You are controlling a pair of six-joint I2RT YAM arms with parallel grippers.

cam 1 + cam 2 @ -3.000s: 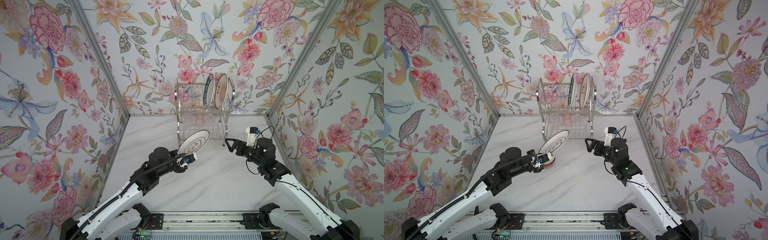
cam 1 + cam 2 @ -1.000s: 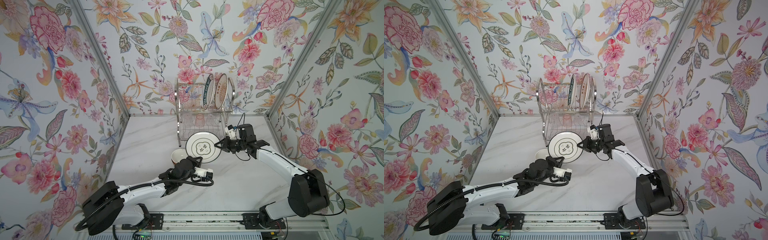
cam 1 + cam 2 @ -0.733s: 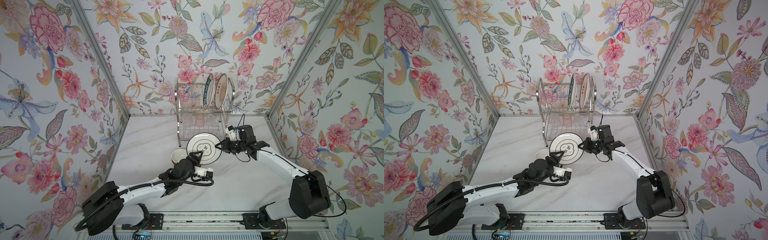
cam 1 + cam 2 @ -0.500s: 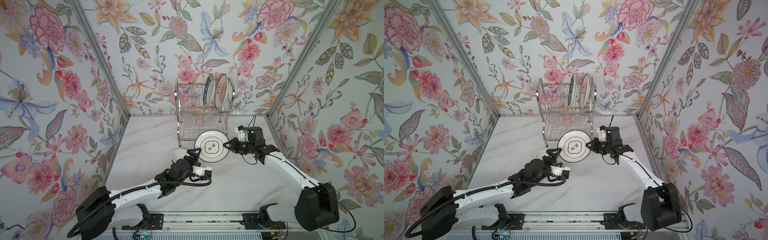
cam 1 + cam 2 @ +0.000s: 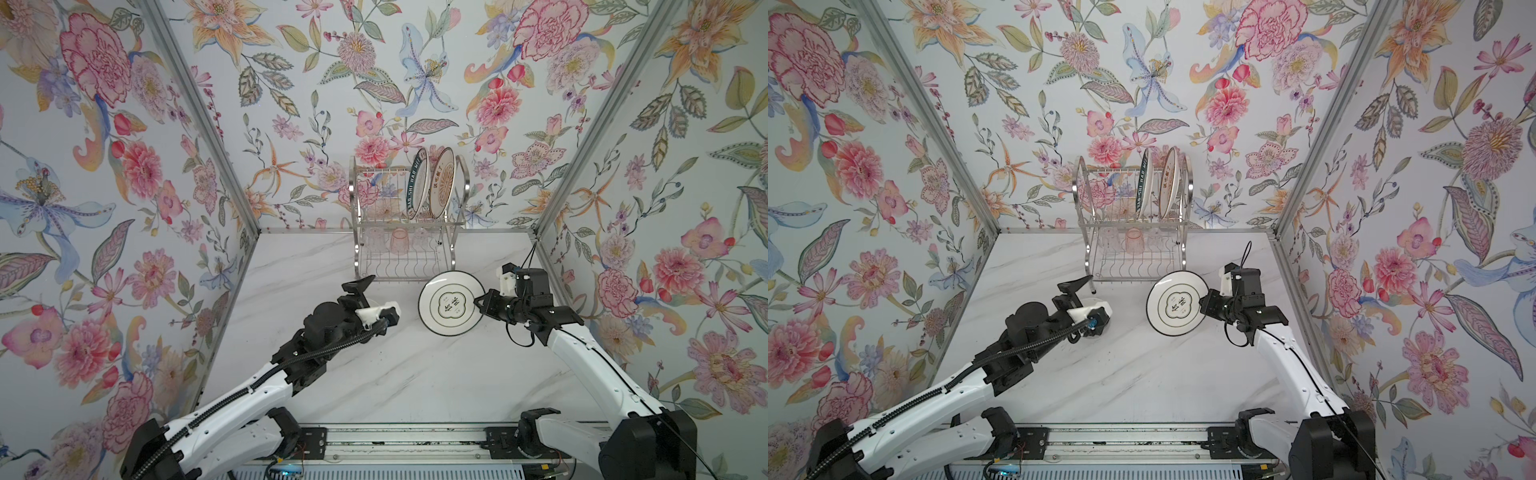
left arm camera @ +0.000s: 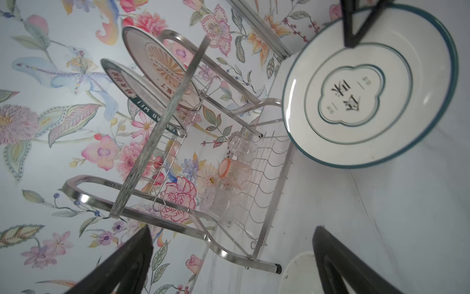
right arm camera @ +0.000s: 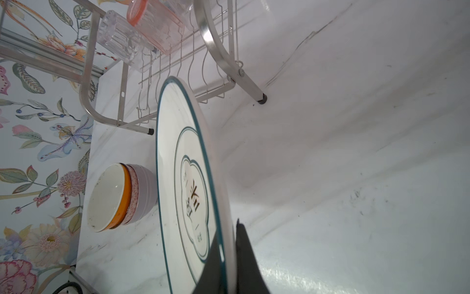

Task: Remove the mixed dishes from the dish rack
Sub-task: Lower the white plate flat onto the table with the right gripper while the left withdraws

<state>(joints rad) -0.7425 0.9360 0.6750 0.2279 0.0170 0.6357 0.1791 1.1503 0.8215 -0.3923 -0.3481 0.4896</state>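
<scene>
The dish rack (image 5: 401,264) stands at the far middle of the marble table (image 5: 374,374), against the back wall, and it is partly unloaded.

Two plates are left in the slots of its upper tier, side by side and upright. They are the teal-lettered plate (image 5: 417,183) on the left and the orange sunburst plate (image 5: 442,183) on the right.

The white plate (image 5: 451,302) is out of the rack and sits just near and right of the rack's front. The right gripper (image 5: 478,300) is clamped on its right rim and holds it tilted, face up. In the right wrist view it appears to hang clear of the table, so it is judged not yet set down.

The three bowls are done. They sit nested in one stack on the table left of the white plate, with the orange bowl (image 7: 109,197) innermost, the patterned bowl (image 7: 133,196) around it and the lilac bowl (image 7: 146,193) outermost.

The three glasses sit untouched on the lower tier, well back. The pink glass (image 5: 400,241) is in the middle, with one clear glass (image 5: 374,239) on its left and the other clear glass (image 5: 422,237) on its right.

The left gripper (image 6: 233,229) hovers beside the bowl stack at the rack's near left foot, with its jaws spread wide and holding nothing.

By this count three dishes are placed, one is in hand, and five are left. The task looks a little under half done.
</scene>
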